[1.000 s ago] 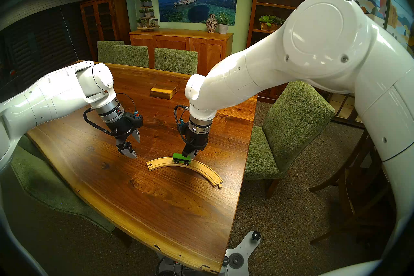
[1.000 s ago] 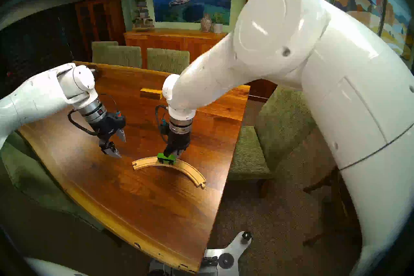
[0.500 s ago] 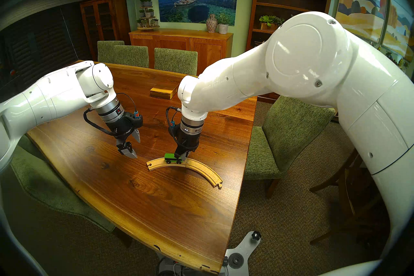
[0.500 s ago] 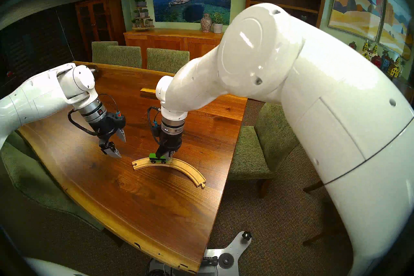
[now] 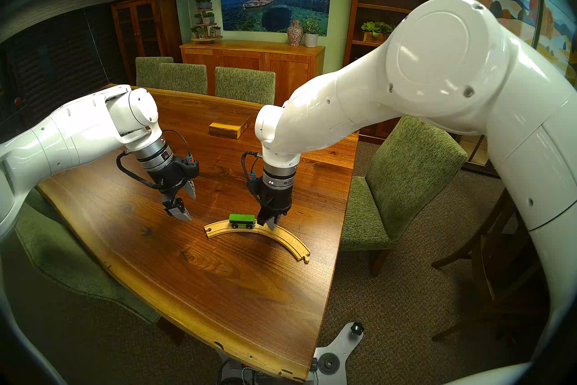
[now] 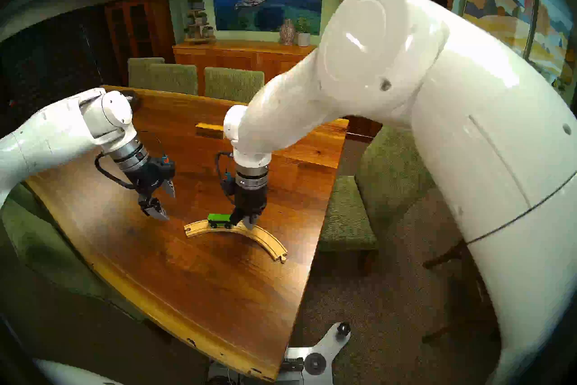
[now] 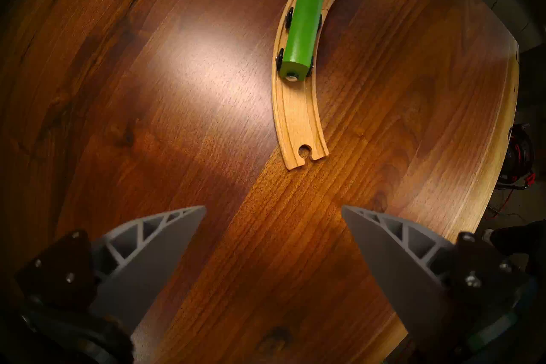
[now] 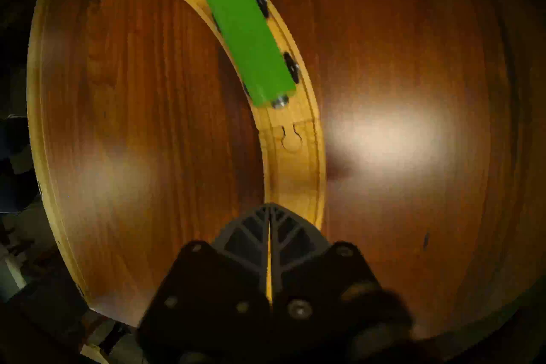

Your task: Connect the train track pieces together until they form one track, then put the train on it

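The two pale wooden train track pieces lie joined as one curved track (image 5: 281, 236) (image 6: 268, 237) (image 7: 298, 118) (image 8: 295, 165) on the table. The green train (image 5: 243, 220) (image 6: 220, 219) (image 7: 302, 32) (image 8: 246, 32) stands on the track's left piece with its wheels in the grooves, free of both grippers. My right gripper (image 5: 268, 223) (image 6: 246, 223) (image 8: 269, 205) is shut and empty, low over the track just right of the train, beside the joint. My left gripper (image 5: 191, 207) (image 6: 170, 207) (image 7: 274, 208) hangs open above the table, left of the track's socket end.
A yellow-brown wooden box (image 5: 229, 128) (image 6: 209, 129) lies further back on the table (image 5: 218, 297). Green chairs stand along the far edge and at the right side (image 5: 406, 175). The track's peg end lies close to the table's right edge.
The shut right gripper slid the train leftward along the track, then drew back to the right and now stands clear of it. The left arm has not moved.
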You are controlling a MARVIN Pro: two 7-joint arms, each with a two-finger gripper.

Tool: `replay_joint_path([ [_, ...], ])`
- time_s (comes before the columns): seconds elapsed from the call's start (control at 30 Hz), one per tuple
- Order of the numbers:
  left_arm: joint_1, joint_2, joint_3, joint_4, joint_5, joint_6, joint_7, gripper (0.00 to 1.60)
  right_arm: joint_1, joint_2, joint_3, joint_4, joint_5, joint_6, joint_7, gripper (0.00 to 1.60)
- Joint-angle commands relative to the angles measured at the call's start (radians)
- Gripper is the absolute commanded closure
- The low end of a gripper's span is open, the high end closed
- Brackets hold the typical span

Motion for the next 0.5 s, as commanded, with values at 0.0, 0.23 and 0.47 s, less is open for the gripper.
replay_joint_path([
  [0.0,-0.034,0.001,-0.023,0.0,0.0,-0.002,0.003,0.0,0.1,0.086,0.02,-0.035,-0.017,0.044,-0.017,1.6],
  [0.23,-0.034,0.001,-0.023,0.0,0.0,-0.002,0.003,0.0,0.169,0.135,0.033,-0.138,-0.031,0.056,-0.047,0.0],
  [0.47,-0.034,0.002,-0.024,0.0,0.0,-0.002,0.003,0.0,0.223,0.186,0.059,-0.234,-0.047,0.049,-0.095,0.0],
])
